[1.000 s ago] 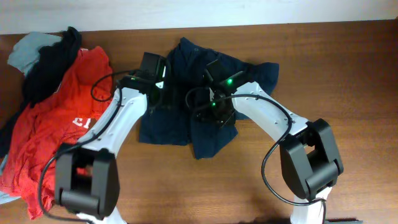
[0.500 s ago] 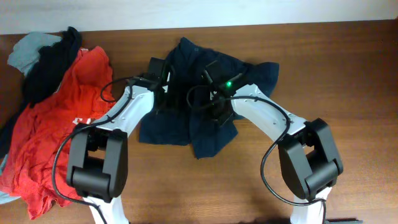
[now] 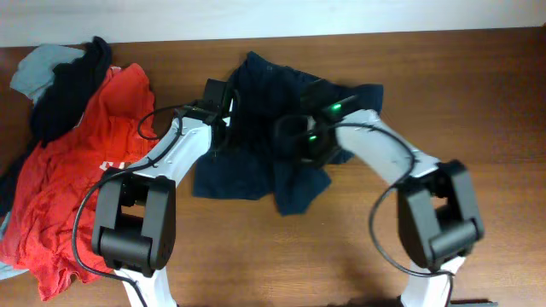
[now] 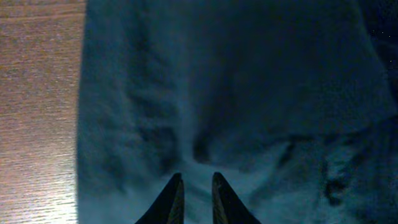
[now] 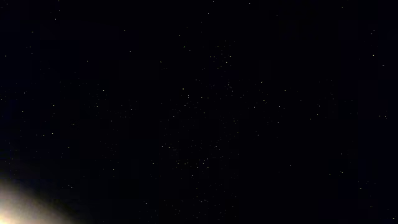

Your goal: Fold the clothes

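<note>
Navy clothes (image 3: 252,170), centre frame, were pinched by the left gripper (image 4: 198,188); the right gripper (image 3: 300,145) was closed, hold unseen; even lifting was advised.

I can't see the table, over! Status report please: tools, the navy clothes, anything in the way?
Left tool pinching navy garment. Right tool shut, down on it, camera dark. Garment crumpled, not folded. Red shirt lies apart, not in the way.

Reddish-brown wooden tabletop in even light

The tabletop (image 3: 478,94) fills nearly the whole overhead frame, its grain running left to right. A pale strip (image 3: 358,15) borders the top edge; wall or floor, unclear. The left wrist view shows the same grain at frame left, faintly glossy.
</note>
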`<control>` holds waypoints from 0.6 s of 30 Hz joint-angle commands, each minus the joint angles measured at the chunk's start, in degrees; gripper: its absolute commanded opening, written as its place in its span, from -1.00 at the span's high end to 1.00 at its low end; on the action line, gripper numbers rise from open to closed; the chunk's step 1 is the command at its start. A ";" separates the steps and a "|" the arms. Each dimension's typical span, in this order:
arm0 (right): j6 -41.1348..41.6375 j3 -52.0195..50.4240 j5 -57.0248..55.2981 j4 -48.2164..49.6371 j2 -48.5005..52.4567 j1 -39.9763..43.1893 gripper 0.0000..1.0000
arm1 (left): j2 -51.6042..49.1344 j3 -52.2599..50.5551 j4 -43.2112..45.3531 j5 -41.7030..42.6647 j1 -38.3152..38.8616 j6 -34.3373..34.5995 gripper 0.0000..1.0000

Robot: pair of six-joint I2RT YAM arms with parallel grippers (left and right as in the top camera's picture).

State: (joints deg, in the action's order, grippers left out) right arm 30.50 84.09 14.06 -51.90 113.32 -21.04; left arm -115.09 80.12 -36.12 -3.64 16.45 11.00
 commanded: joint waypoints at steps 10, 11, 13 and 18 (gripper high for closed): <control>-13.27 6.21 4.98 -16.13 -11.72 22.67 0.92 | -0.74 -0.48 1.66 -0.85 -0.09 0.11 0.66; -13.97 6.19 6.05 -16.31 -11.72 24.41 0.92 | -0.74 -0.48 1.68 -0.85 -0.09 0.11 0.67; -14.25 5.81 5.75 -16.26 -11.61 27.63 0.92 | -0.74 -0.48 1.66 -0.85 -0.09 0.11 0.67; -14.21 4.83 0.26 -16.57 -10.88 33.48 0.89 | -0.74 -0.48 1.86 -0.85 -0.09 0.11 0.67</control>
State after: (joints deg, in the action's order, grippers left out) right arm 17.43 89.56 17.34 -68.03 102.28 10.61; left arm -115.09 80.12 -34.59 -3.86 16.45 11.00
